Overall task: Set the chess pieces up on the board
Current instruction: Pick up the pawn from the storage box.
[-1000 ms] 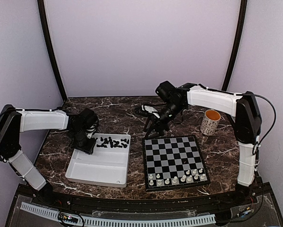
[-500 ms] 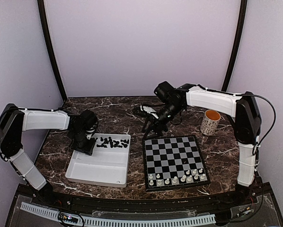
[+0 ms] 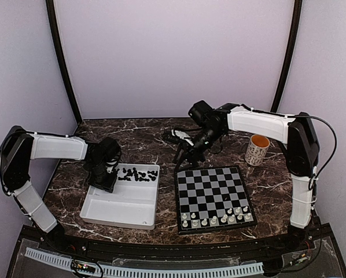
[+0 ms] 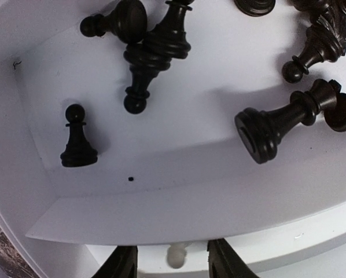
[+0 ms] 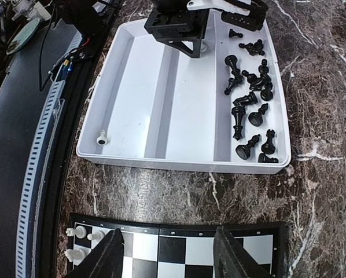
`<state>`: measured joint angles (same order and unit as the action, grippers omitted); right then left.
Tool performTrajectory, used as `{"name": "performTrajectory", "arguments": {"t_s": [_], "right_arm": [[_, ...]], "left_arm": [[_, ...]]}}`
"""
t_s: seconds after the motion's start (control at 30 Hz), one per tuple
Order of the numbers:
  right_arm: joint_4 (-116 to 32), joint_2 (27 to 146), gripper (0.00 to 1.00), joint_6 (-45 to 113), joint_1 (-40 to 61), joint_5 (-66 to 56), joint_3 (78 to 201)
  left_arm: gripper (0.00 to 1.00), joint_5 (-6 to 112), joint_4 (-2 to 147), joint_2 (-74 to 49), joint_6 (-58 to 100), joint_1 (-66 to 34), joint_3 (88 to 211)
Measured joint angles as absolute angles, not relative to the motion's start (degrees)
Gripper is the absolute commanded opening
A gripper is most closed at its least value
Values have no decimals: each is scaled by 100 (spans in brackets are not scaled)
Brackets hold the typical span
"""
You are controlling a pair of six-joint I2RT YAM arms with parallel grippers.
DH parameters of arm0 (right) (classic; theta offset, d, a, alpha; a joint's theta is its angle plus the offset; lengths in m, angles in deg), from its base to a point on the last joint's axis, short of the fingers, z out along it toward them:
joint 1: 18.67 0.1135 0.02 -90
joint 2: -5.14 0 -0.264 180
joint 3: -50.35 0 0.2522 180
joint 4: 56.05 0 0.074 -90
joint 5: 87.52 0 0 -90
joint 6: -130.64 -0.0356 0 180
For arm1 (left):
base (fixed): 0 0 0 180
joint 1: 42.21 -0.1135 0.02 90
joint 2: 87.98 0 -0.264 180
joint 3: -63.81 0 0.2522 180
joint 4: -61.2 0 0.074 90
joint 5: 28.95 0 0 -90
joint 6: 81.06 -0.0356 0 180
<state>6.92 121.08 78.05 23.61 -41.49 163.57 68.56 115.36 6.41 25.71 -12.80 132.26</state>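
The board [image 3: 213, 194] lies right of centre, with several white chess pieces [image 3: 216, 219] on its near rows. Black pieces [image 3: 137, 174] lie heaped in the far compartment of the white tray [image 3: 121, 211]. My left gripper [image 3: 105, 176] hangs low over the tray's far left part and is open. In the left wrist view a small white piece [image 4: 177, 255] sits between its fingers with a gap on each side. Beyond the divider one black pawn [image 4: 77, 139] lies on its side apart from the other fallen ones. My right gripper [image 5: 168, 231] is open and empty above the board's far edge [image 5: 190, 229].
An orange-lined patterned mug [image 3: 257, 149] stands right of the board's far corner. Another white piece [image 5: 102, 137] lies in the tray's near compartment. Dark marbled table top [image 3: 161, 139] surrounds the tray and board.
My left gripper has crept slightly right and nearer over the tray. The right arm has barely shifted.
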Motion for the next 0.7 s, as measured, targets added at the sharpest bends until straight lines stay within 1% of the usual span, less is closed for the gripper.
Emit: {"name": "performTrajectory", "arguments": {"t_s": [0.1,0.17,0.43,0.7], "right_arm": [[688,12130,53,7803,2361,-4157,16346],[679,12152,53,7803,2361,-4170,16339],[655,12237,53,7798,2363,-4251,16339],[653,12257,52,7759,2363,-4278,16339]], "left_arm": [[37,6858,11534,641,2571,-1280,13229],[35,6858,11527,641,2571,-1280,13229],[35,6856,11527,630,2600,-1280,13229],[20,6829,11514,447,2639,-1280,13316]]}}
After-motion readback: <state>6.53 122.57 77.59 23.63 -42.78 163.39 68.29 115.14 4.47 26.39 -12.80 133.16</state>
